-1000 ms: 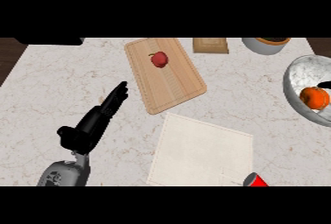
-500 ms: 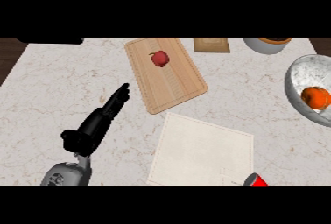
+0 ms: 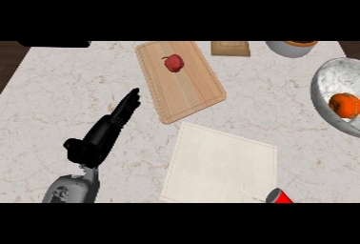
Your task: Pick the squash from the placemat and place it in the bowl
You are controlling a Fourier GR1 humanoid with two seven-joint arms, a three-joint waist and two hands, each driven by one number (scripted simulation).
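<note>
The orange squash (image 3: pixel 345 105) lies inside the grey metal bowl (image 3: pixel 325 90) at the right edge of the head view. The pale placemat (image 3: pixel 221 164) lies low in the middle with nothing on it. My left hand (image 3: pixel 95 138) rests on the counter at lower left, well away from the placemat and the bowl. It is open, with straight fingers pointing up and to the right, and holds nothing. My right hand does not show.
A wooden cutting board (image 3: pixel 190 90) with a red apple (image 3: pixel 173 62) on it lies above the placemat. A small wooden block (image 3: pixel 231 48) and a grey pot (image 3: pixel 292 47) sit along the far edge. A red tip (image 3: pixel 281 197) pokes in by the placemat's lower right corner.
A dark shape at the bowl's right edge one second ago is out of view now. The left hand has hardly moved, and the squash stays in the bowl.
</note>
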